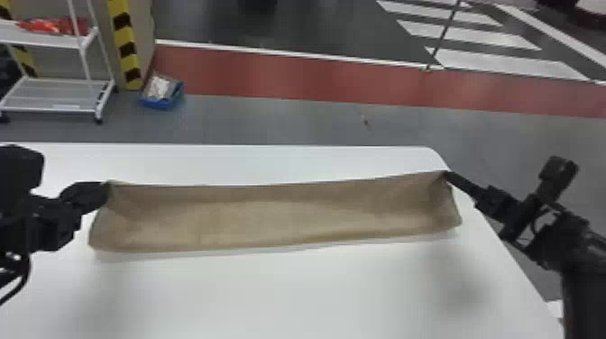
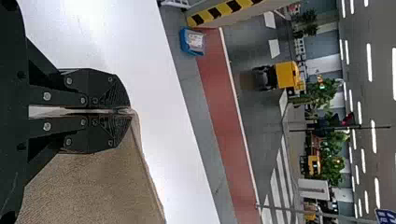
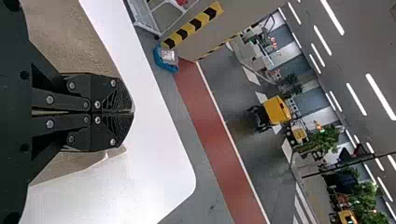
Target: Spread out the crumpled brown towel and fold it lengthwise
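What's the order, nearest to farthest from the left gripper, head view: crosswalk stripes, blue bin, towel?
1. Towel: corner held in the left gripper's jaws.
2. Blue bin: on the floor beyond the table, left side.
3. Crosswalk stripes: far right.

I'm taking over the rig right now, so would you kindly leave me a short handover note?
Left gripper: fingers shut on the far left corner of the brown cloth towel.
Right gripper: fingers shut on its far right corner.
Towel: a long strip stretched side to side over the white table.
Done: crumples out, towel drawn out full width; whether it is already doubled, I cannot tell.
Left: probably finish the lengthwise fold, lay the held edge down, then release both corners.
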Robot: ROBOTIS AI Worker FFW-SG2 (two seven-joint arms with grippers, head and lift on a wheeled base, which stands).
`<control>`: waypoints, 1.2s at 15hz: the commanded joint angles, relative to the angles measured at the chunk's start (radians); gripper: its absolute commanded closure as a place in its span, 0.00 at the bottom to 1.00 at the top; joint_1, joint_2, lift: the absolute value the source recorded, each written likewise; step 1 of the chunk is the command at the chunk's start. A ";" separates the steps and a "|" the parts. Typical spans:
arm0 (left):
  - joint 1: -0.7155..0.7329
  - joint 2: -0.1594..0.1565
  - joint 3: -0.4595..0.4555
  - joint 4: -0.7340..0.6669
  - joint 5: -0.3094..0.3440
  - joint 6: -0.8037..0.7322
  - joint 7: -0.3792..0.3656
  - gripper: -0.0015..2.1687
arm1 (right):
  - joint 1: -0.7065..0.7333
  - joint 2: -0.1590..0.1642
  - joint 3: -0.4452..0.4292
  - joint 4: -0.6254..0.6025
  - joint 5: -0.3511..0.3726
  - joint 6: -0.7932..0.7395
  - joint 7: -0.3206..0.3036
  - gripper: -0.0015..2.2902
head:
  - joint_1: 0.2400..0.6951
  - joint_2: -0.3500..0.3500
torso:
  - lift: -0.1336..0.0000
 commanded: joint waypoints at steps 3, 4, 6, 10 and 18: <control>-0.060 0.002 -0.029 0.092 -0.001 -0.042 0.012 0.50 | -0.036 -0.004 0.036 0.071 0.012 -0.079 -0.014 0.62 | 1.00 0.19 | 0.07; -0.063 0.002 -0.032 0.106 -0.001 -0.070 0.012 0.50 | -0.036 -0.005 0.043 0.080 0.015 -0.095 -0.028 0.62 | 1.00 0.19 | 0.07; -0.075 0.000 -0.040 0.126 -0.001 -0.091 0.017 0.50 | -0.036 -0.007 0.054 0.092 0.023 -0.125 -0.035 0.61 | 1.00 0.19 | 0.07; -0.087 0.002 -0.047 0.150 -0.001 -0.119 0.037 0.49 | -0.036 -0.010 0.067 0.098 0.049 -0.138 -0.061 0.45 | 1.00 0.18 | 0.07; -0.066 0.009 -0.032 0.135 0.003 -0.116 0.080 0.03 | 0.007 -0.022 0.048 0.080 0.051 -0.288 -0.112 0.02 | 1.00 0.17 | 0.07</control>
